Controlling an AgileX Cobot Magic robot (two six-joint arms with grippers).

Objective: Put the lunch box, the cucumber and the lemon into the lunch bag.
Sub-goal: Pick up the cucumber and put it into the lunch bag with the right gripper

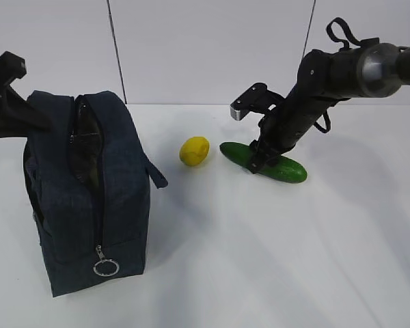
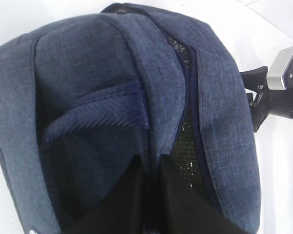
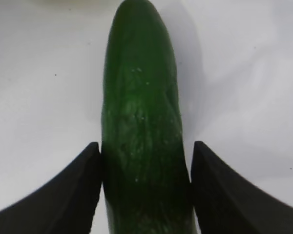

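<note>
We see the right gripper [image 1: 257, 162] down on the white table [image 1: 273, 253], jaws straddling the cucumber [image 1: 287, 169] w/ both fingers [image 3: 78, 185] against its sides. The cucumber lies flat, just right of the lemon [image 1: 194, 151], not touching it. The lunch bag [image 1: 89, 198] stands upright at left, zipper open along the top, ring pull [image 1: 105, 267] hanging low at front. Left gripper [image 1: 3, 96] sits behind the bag; its jaws are shut. Lunch box not visible to us.
</note>
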